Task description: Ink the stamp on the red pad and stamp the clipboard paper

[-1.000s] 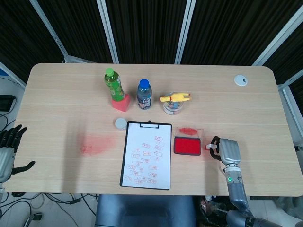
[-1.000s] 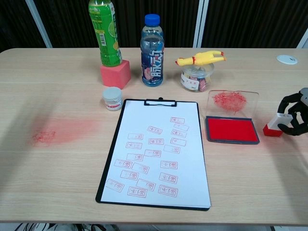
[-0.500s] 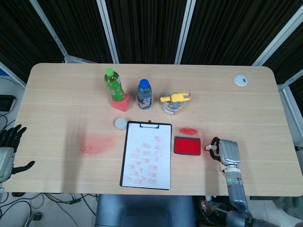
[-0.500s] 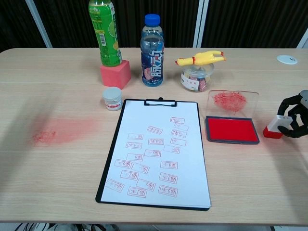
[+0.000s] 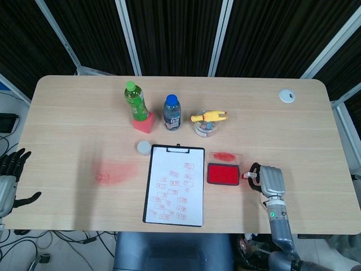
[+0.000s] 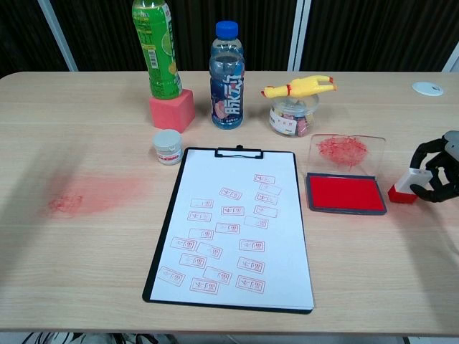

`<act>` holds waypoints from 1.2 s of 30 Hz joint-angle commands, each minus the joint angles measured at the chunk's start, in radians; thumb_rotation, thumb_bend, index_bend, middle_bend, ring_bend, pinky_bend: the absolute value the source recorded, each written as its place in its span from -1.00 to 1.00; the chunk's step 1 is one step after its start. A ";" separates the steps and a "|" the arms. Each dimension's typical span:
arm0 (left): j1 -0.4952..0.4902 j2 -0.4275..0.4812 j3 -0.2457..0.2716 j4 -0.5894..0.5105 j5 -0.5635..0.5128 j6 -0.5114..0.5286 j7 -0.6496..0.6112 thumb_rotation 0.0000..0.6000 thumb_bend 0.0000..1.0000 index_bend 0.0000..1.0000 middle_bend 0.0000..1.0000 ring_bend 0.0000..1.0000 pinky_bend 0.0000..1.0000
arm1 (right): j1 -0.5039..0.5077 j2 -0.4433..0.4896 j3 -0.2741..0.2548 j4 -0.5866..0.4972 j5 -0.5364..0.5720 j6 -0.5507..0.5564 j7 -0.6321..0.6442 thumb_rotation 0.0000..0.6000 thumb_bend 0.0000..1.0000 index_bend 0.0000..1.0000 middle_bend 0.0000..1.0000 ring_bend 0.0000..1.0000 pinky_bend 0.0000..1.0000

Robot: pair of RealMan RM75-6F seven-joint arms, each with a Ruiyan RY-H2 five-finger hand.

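The stamp (image 6: 404, 185), white with a red base, stands on the table just right of the open red ink pad (image 6: 345, 193). My right hand (image 6: 437, 172) curls its fingers around the stamp's top and grips it; in the head view the right hand (image 5: 269, 179) and the stamp (image 5: 248, 175) sit close beside the pad (image 5: 223, 174). The clipboard (image 6: 233, 226) lies left of the pad, its paper carrying several red stamp marks. My left hand (image 5: 8, 175) hangs off the table's left edge with its fingers apart, holding nothing.
Behind the clipboard stand a green bottle (image 6: 156, 49) on a pink cube (image 6: 171, 110), a blue-capped bottle (image 6: 226, 75), a jar with a yellow rubber chicken (image 6: 295, 107) and a small white jar (image 6: 168, 146). A red smear (image 6: 90, 195) marks the table at left.
My right hand has shifted the stamp slightly left, toward the ink pad. The left hand has stayed where it was.
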 commanded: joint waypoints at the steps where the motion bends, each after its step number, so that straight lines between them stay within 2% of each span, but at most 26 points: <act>1: 0.000 0.000 0.000 0.001 0.000 0.000 0.000 1.00 -0.91 -1.00 -1.00 -1.00 -1.00 | 0.003 0.002 0.005 -0.011 -0.005 0.003 -0.001 1.00 0.19 0.82 0.51 0.68 0.74; 16: -0.005 0.004 -0.002 -0.004 -0.005 -0.012 -0.018 1.00 -0.91 -1.00 -1.00 -1.00 -1.00 | 0.050 -0.019 0.042 -0.143 -0.010 0.032 -0.107 1.00 0.19 0.83 0.53 0.69 0.74; 26: -0.010 0.012 0.001 -0.007 -0.004 -0.027 -0.040 1.00 -0.91 -1.00 -1.00 -1.00 -1.00 | 0.068 -0.081 0.038 -0.148 0.013 0.043 -0.177 1.00 0.19 0.85 0.54 0.70 0.74; 36: -0.013 0.016 0.006 -0.011 0.003 -0.034 -0.046 1.00 -0.91 -1.00 -1.00 -1.00 -1.00 | 0.097 -0.154 0.063 -0.111 0.069 0.041 -0.247 1.00 0.19 0.85 0.55 0.70 0.74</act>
